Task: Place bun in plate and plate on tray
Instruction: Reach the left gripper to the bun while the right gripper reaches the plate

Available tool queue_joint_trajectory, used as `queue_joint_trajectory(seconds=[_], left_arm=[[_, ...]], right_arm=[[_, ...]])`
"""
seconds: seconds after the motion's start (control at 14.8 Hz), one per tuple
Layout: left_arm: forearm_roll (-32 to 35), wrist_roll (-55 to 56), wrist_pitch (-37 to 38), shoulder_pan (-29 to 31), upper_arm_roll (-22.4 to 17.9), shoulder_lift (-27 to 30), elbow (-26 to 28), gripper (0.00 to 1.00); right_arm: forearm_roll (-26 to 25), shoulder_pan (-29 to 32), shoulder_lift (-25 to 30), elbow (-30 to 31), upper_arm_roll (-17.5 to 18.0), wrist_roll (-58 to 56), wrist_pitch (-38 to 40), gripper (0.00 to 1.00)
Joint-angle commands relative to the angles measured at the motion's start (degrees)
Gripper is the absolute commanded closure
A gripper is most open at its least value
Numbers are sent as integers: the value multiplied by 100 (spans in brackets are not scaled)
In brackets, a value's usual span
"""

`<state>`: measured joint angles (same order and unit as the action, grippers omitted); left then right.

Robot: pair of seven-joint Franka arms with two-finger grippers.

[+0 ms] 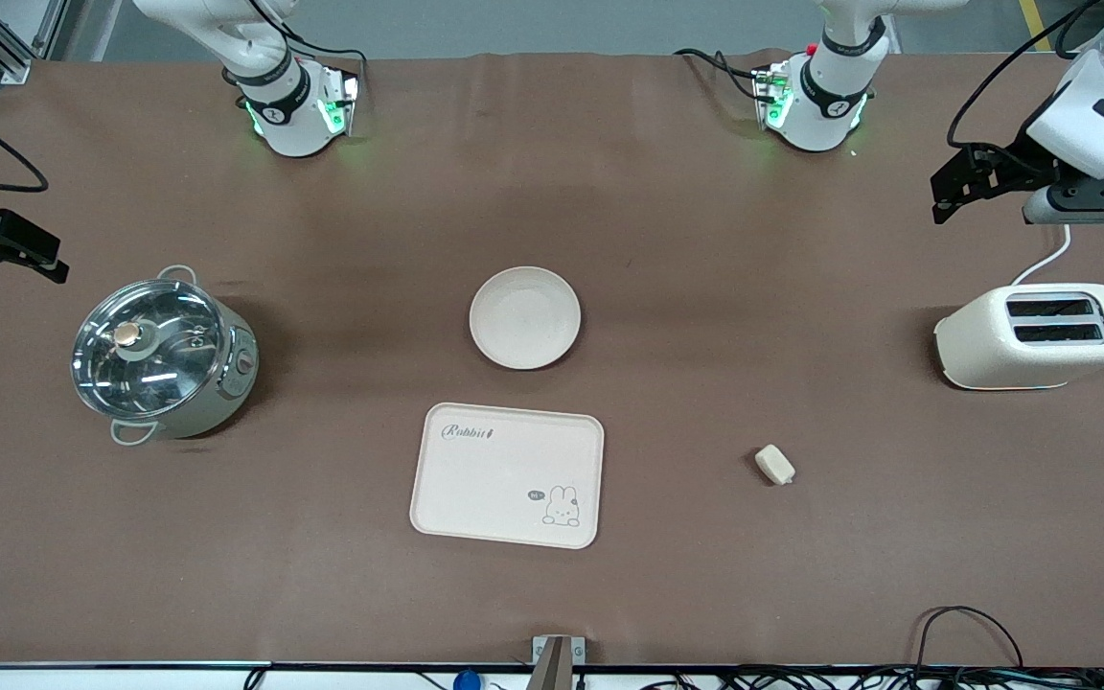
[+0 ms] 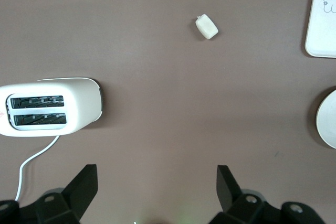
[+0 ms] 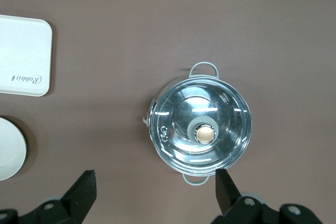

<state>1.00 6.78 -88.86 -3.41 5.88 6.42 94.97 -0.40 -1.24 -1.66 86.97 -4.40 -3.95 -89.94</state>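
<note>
The tray (image 1: 508,475) bears the script word "Rabbit" near one corner and a small cartoon rabbit drawing near another. The toaster (image 1: 1036,336) carries a red triangular warning sign, its wording unreadable.

Table (image 1: 801,575) viewed from high across, facing the arm bases, wrist views aimed straight down from above, tray (image 1: 508,474) and plate (image 1: 524,317) shared by all three
</note>
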Motion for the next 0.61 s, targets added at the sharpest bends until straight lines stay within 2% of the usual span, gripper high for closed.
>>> queue_joint_trajectory(seconds=[0.0,0.2,0.34,0.54], left_arm=[[-109,-116,132,33,-8,-71,-172,0],[-100,-107,123,42,-17,-158,-216,0],[-65,-72,123,16,-17,-500,-479,0],[-48,-89,36,-10,-8,-904,-497,0]], right_arm=[[137,80,113,110,36,-27,46,0],[146,124,113,118,36,-36,55,0],[155,141,113,127,36,-36,64,0],[163,185,113,179,36,-45,99,0]])
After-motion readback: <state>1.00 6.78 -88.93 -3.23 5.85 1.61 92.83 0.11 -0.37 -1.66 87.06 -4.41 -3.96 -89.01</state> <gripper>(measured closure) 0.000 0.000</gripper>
